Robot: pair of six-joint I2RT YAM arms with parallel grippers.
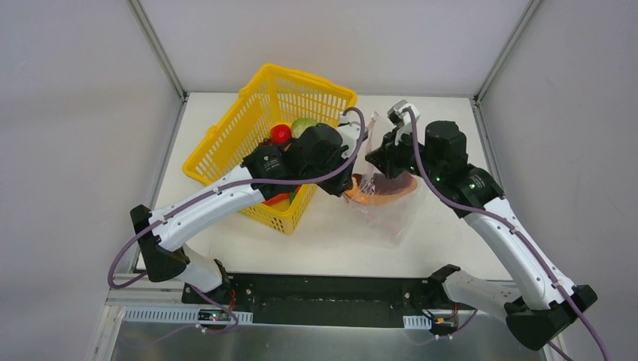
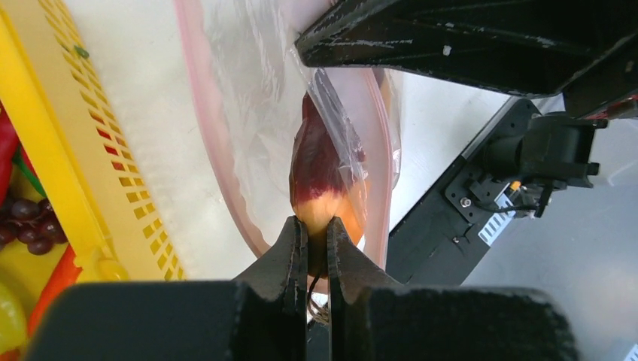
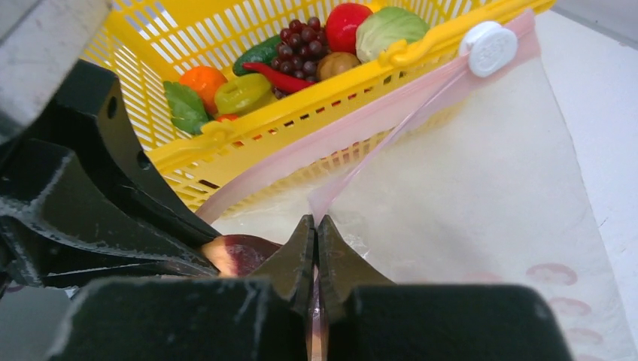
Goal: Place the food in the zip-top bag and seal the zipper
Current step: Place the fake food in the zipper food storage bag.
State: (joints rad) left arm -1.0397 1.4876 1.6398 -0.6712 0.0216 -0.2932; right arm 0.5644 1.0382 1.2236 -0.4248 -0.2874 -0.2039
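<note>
White tabletop (image 1: pixel 331 233) boxed in by pale grey walls; both arms meet over mid-table

Left pincer (image 2: pixel 316 228): jaws clamped on the orange rim of the melon slice (image 2: pixel 320 173)
- slice stands on edge straight ahead of the fingertips, dark-red flesh pointing away from them
- far part of the slice sits under clear film of the zip-top bag (image 3: pixel 481 195); the pink mouth edge loops round it on both sides, so the slice is partly inside the mouth
- rim end and the fingertips are outside the film

Right pincer (image 3: pixel 316 222): jaws together, pinching the near lip of the zipper (image 3: pixel 361 126)
- one pink strip runs from the fingertips up and right to the white slider (image 3: pixel 493 47)
- the other lip runs from the slider down and left, past the fingertips, so the mouth gapes
- dark-red end of the slice shows just left of and below these fingertips, next to the black body of the other pincer
- bag film spreads ahead and right of the tips, pink dots at lower right

Yellow basket (image 1: pixel 218 147): beyond the right pincer, behind the far lip; to the left of the left pincer
- holds tomato (image 3: pixel 347 22), cabbage (image 3: pixel 391 26), grapes (image 3: pixel 301 45), kiwi (image 3: pixel 335 64), cucumber (image 3: pixel 259 53), red chilli (image 3: pixel 274 75), orange (image 3: pixel 203 79), green pepper (image 3: pixel 241 92)

Top camera: slice lies between the two pincers, just right of the basket's near corner
</note>
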